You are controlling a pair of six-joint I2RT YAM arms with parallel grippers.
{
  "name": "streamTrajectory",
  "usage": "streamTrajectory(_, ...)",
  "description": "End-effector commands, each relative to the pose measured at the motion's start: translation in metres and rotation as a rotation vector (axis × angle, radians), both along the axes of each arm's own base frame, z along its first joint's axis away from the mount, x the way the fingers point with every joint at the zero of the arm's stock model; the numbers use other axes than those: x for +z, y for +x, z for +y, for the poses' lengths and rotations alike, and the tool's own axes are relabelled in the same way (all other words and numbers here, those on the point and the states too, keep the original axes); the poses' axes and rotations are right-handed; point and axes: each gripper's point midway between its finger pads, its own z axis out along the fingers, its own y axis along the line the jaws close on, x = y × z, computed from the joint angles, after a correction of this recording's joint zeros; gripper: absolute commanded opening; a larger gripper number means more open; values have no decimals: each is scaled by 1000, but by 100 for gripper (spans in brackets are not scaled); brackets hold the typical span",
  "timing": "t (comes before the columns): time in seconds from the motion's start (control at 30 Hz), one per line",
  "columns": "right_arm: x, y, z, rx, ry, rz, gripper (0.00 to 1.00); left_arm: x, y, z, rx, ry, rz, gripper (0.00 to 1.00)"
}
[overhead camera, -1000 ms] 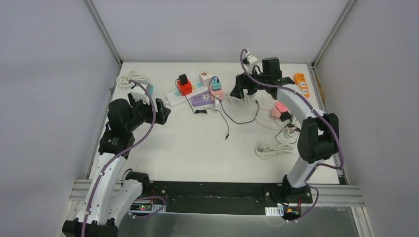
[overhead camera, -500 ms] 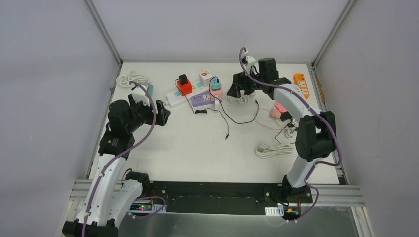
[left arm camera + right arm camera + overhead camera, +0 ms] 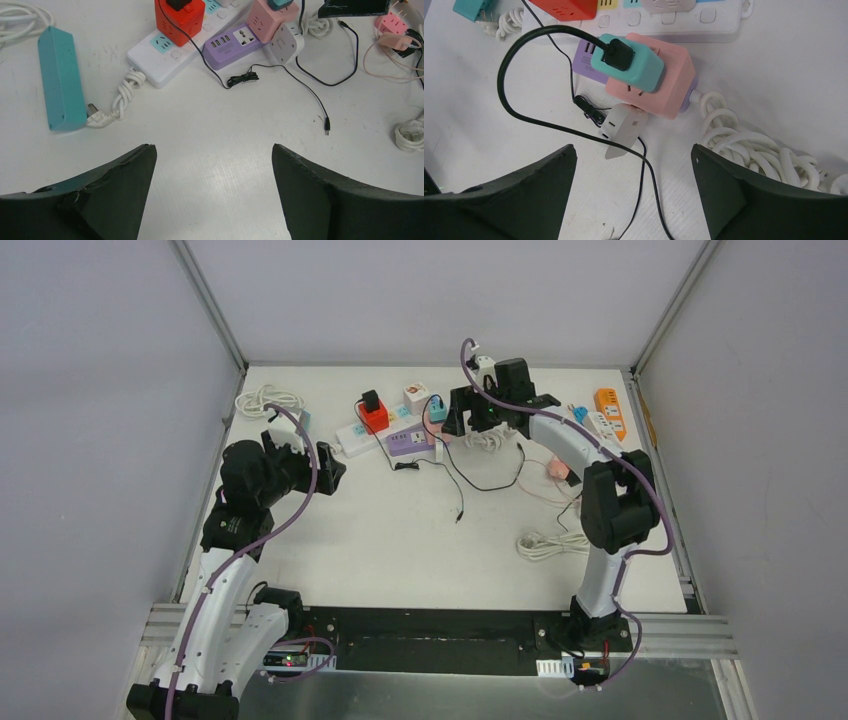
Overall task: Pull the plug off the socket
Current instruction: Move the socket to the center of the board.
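A pink cube socket [image 3: 659, 85] carries a teal plug [image 3: 636, 67] with a black plug [image 3: 619, 55] and its black cable on top. In the top view the teal plug [image 3: 438, 411] stands just left of my right gripper [image 3: 458, 422]. My right gripper [image 3: 631, 152] is open, hovering above and just short of the cube, with only table, black cable and a white adapter between its fingers. A red cube socket [image 3: 179, 15] with a black plug sits on the white power strip [image 3: 165, 50]. My left gripper [image 3: 213, 147] is open over bare table, well short of the strip.
A purple USB socket [image 3: 232, 42] and a white adapter [image 3: 624, 127] lie by the pink cube. A coiled white cable [image 3: 749, 140] lies beside my right finger. A teal strip [image 3: 60, 77] lies at the left; an orange strip [image 3: 607, 400] and another white coil [image 3: 548, 542] lie at the right.
My right arm has moved a little left, closer to the pink cube socket. The left arm has barely moved.
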Motion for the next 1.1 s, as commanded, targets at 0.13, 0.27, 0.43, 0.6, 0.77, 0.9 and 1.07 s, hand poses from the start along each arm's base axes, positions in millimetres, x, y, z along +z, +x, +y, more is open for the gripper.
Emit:
streamTrajectory(0.13,23,12,2,-35,37,-51,88,6,0,0,-12,11,-32,88)
streamTrajectory(0.27,26,11,1,-32,38,-59,88,5,0,0,-12,13,-32,88)
streamTrajectory(0.43,29,10,-1,-35,34,-68,88,5,0,0,-11,13,-32,88)
streamTrajectory(0.6,29,9,-1,-32,34,-70,88,5,0,0,-11,15,-31,88)
streamTrajectory(0.77,31,8,-2,-26,33,-78,88,5,0,0,-12,14,-31,88)
streamTrajectory(0.9,33,6,-3,-22,34,-83,88,5,0,0,-14,14,-31,88)
streamTrajectory(1.07,33,6,-3,-19,38,-79,88,5,0,0,-13,15,-29,88)
